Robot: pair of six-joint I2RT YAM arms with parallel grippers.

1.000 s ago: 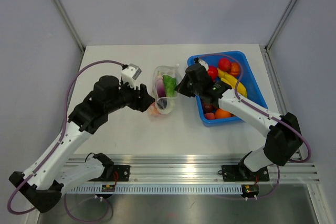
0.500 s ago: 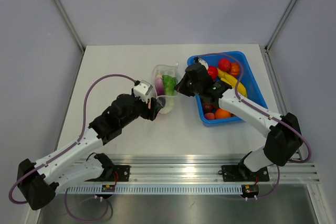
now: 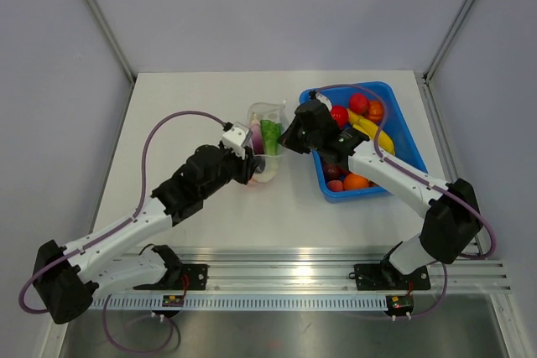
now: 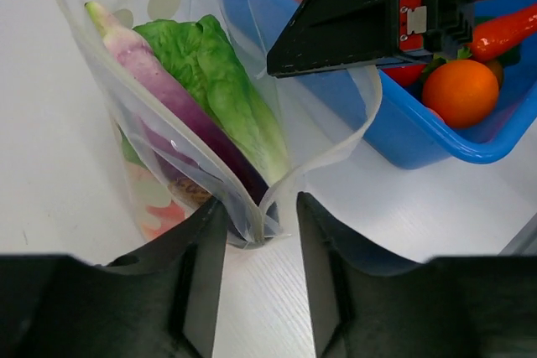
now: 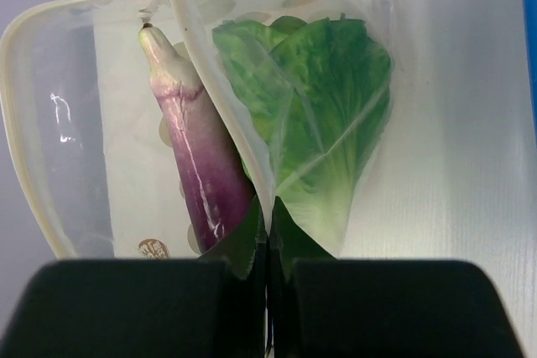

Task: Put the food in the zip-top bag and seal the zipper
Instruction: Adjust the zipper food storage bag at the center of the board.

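Note:
The clear dotted zip-top bag point(image 3: 265, 136) lies mid-table with its mouth gaping. It holds the purple eggplant point(image 4: 172, 102) and green lettuce point(image 4: 222, 90), also seen in the right wrist view as eggplant point(image 5: 197, 157) and lettuce point(image 5: 323, 106). My right gripper point(image 5: 268, 215) is shut on the bag's mouth edge at its right side point(image 3: 288, 140). My left gripper point(image 4: 260, 236) is open, its jaws either side of the bag's near corner where the zipper strip point(image 4: 323, 157) ends point(image 3: 252, 165).
A blue tray point(image 3: 401, 119) to the right of the bag holds several toy fruits: red, orange and yellow pieces, with an orange point(image 4: 460, 92) near its front. The right arm reaches across the tray's left edge.
My left arm has swung in from the left and lowered, bringing its open jaws around the bag's near corner. The right gripper keeps its hold on the mouth edge.

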